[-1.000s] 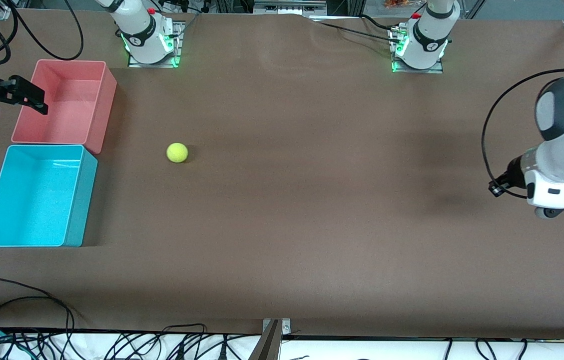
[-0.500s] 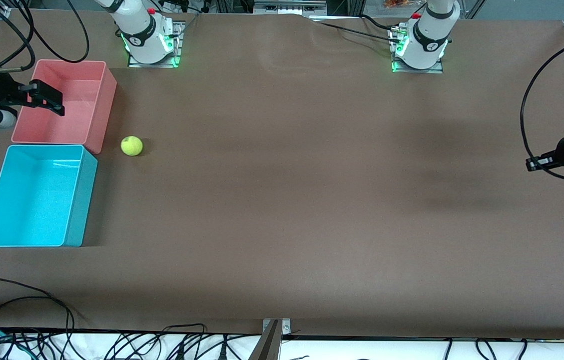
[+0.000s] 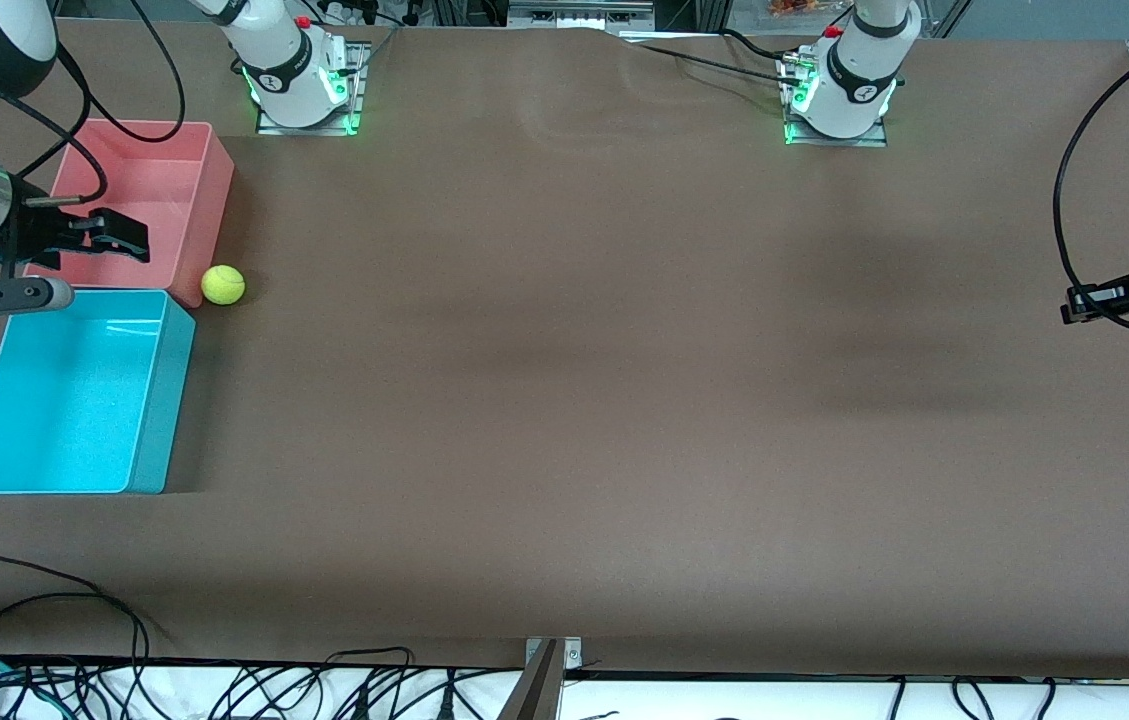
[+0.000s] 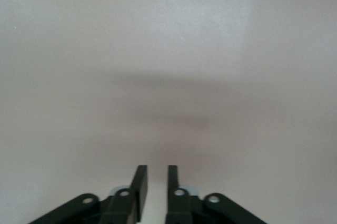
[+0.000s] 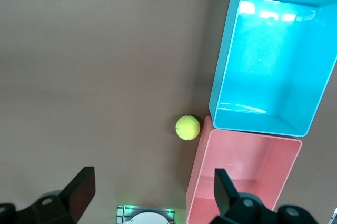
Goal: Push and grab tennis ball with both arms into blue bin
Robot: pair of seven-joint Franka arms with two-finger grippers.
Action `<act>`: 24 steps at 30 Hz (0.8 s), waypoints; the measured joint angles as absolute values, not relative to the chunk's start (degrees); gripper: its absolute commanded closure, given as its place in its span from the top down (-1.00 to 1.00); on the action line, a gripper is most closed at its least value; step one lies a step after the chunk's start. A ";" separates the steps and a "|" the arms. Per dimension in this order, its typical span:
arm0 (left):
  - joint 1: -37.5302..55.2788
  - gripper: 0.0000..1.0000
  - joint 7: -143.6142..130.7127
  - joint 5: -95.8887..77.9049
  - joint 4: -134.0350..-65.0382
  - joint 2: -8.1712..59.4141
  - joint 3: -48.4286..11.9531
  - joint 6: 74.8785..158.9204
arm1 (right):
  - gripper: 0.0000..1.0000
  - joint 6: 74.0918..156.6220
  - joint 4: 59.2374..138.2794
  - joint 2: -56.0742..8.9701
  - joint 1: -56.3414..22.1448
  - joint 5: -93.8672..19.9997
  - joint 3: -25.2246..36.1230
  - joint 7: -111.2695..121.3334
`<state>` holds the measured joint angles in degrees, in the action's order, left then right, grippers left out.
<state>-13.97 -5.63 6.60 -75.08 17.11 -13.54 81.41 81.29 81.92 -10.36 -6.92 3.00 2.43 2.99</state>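
Yellow-green ball [image 3: 223, 284] against pink bin [image 3: 209, 205]; right gripper [image 3: 114, 236] spread above bin; left gripper [image 4: 154, 187] nearly closed, empty.

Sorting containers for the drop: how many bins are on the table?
2: the blue bin at the right arm's end, nearest the front camera, and the pink-red bin just farther from it, touching. None look hidden.
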 measured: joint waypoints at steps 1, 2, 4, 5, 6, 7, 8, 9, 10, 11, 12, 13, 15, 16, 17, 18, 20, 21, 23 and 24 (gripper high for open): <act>-13.97 1.00 -5.52 6.60 -75.08 17.12 -13.54 81.41 | 1.00 81.48 81.93 -10.44 -6.90 3.04 2.44 2.99; -13.96 1.00 -5.41 6.60 -75.08 17.13 -13.54 81.40 | 1.00 81.73 81.99 -10.55 -6.88 3.06 2.45 2.99; -13.96 1.00 -5.27 6.59 -75.08 17.13 -13.54 81.39 | 1.00 82.42 82.52 -10.72 -6.85 3.07 2.53 2.98; -13.95 1.00 -5.21 6.59 -75.08 17.13 -13.54 81.39 | 1.00 82.95 83.05 -10.79 -6.84 3.08 2.57 2.98; -13.95 1.00 -5.17 6.58 -75.08 17.13 -13.55 81.39 | 1.00 83.50 83.66 -10.85 -6.82 3.08 2.60 2.98; -13.94 1.00 -5.11 6.56 -75.07 17.13 -13.57 81.39 | 1.00 84.29 84.61 -10.92 -6.80 3.08 2.63 2.98; -13.92 1.00 -5.09 6.54 -75.02 17.13 -13.60 81.40 | 1.00 85.00 85.51 -10.99 -6.79 3.09 2.66 2.98; -13.87 1.00 -5.08 6.52 -74.83 17.14 -13.61 81.45 | 1.00 85.76 86.59 -11.09 -6.80 3.10 2.70 2.98; -13.79 1.00 -5.07 6.50 -74.49 17.16 -13.61 81.55 | 1.00 86.48 87.67 -11.19 -6.79 3.12 2.73 2.98; -13.70 1.00 -5.07 6.48 -74.03 17.16 -13.60 81.63 | 1.00 87.14 88.67 -11.29 -6.79 3.12 2.76 2.98; -13.57 1.00 -5.07 6.48 -73.41 17.17 -13.59 81.67 | 1.00 87.78 89.69 -11.39 -6.79 3.13 2.77 2.98; -13.44 1.00 -5.07 6.47 -72.86 17.17 -13.59 81.67 | 1.00 88.32 90.58 -11.48 -6.79 3.13 2.77 2.98; -13.16 1.00 -5.07 6.47 -71.75 17.16 -13.59 81.67 | 1.00 89.53 92.47 -11.59 -6.80 3.14 2.77 2.98; -13.02 1.00 -5.07 6.47 -71.29 17.16 -13.59 81.67 | 1.00 90.20 93.47 -11.60 -6.80 3.14 2.77 2.98; -12.93 1.00 -5.07 6.47 -70.98 17.16 -13.59 81.67 | 1.00 90.80 94.35 -11.60 -6.80 3.14 2.77 2.98; -12.85 1.00 -5.07 6.47 -70.69 17.16 -13.59 81.67 | 1.00 91.46 95.36 -11.57 -6.80 3.14 2.77 2.98; -12.78 1.00 -5.07 6.47 -70.35 17.16 -13.59 81.67 | 1.00 92.70 97.40 -11.50 -6.80 3.14 2.77 2.98; -12.77 1.00 -5.07 6.46 -70.24 17.16 -13.59 81.67 | 1.00 93.48 98.56 -11.43 -6.80 3.14 2.77 2.98; -12.80 1.00 -5.07 6.10 -70.09 17.16 -13.58 81.67 | 1.00 96.19 102.48 -11.04 -6.80 3.17 2.81 2.97; -12.81 1.00 -5.07 6.00 -70.07 17.14 -13.57 81.73 | 1.00 96.55 103.01 -10.96 -6.80 3.17 2.83 2.97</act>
<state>-12.81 -5.07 6.00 -70.07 17.14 -13.57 81.73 96.55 103.01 -10.96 -6.80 3.17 2.83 2.97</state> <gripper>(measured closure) 0.000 0.000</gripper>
